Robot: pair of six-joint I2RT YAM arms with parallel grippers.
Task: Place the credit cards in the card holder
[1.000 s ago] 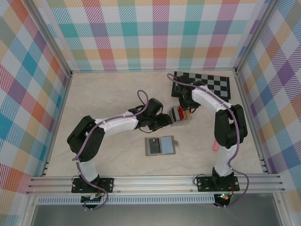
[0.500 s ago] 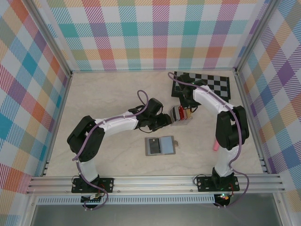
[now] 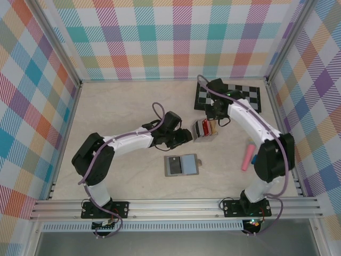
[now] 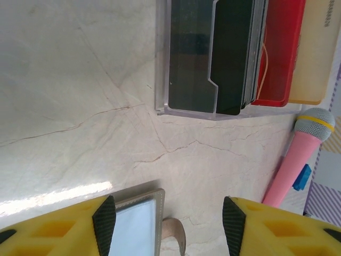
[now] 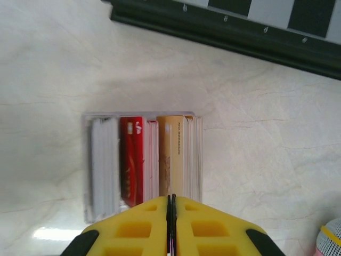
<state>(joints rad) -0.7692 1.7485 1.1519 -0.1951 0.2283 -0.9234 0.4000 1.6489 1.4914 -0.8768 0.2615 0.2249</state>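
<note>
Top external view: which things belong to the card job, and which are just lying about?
Job:
- credit cards, standing in a clear rack
- grey card holder, lying open on the table

Lying about:
- chessboard
- pink microphone

left gripper (image 4: pixel 169 216): we have its jaws apart, arm bent rightward | right gripper (image 5: pixel 171 207): jaws pressed together, arm stretched forward

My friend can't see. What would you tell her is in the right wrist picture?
The robot's yellow hand, shut tight, points at a clear rack of cards standing on edge: white, red and cream. The dark edge of a chessboard runs along the top of the pale table.
</note>
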